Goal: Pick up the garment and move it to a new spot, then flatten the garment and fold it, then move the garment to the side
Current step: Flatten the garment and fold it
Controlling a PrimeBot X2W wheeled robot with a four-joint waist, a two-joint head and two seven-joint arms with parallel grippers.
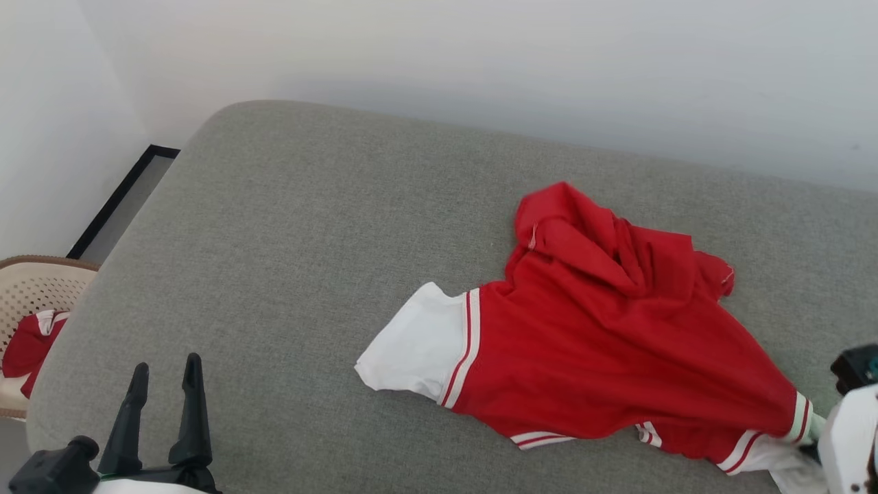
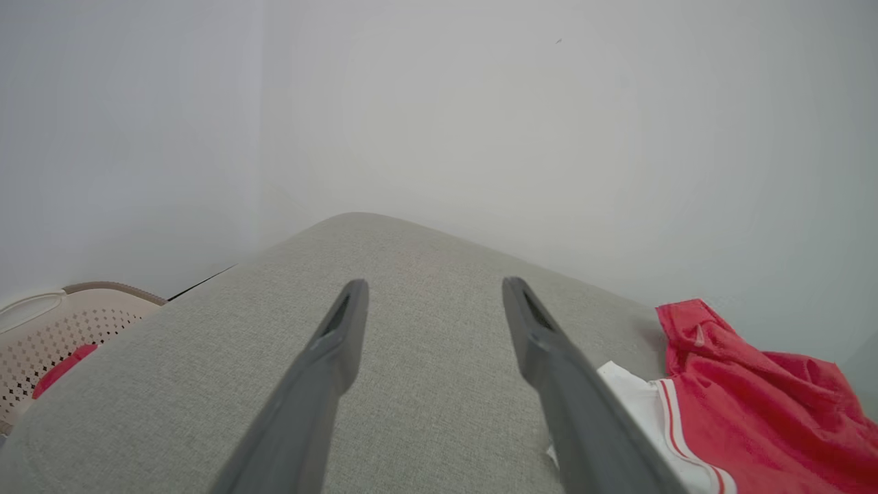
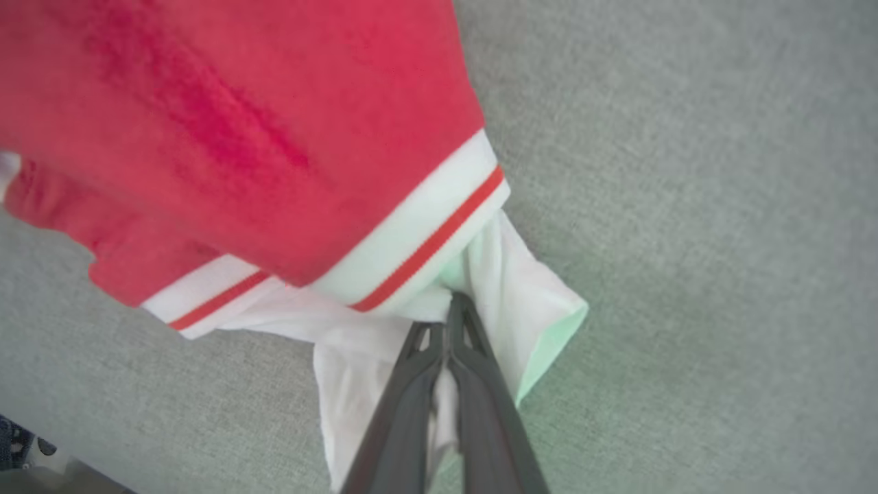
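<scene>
The shirt [image 1: 603,343] lies crumpled on the grey cushion [image 1: 274,240], toward its near right edge; right gripper [image 3: 451,305] pinches its white sleeve end [image 3: 528,295], left gripper [image 1: 167,363] spread over the near left corner. Adjusting step, I judge: next, release the sleeve. Right wrist view gives the pinch, head view the whole heap.

The head camera looks down on the shirt [image 1: 603,343] from high and well back. The left wrist camera sits low to the shirt's left, facing the wall [image 2: 439,103] — both share its white sleeve [image 1: 418,343]. The right wrist camera hangs close above the shirt, looking down.
</scene>
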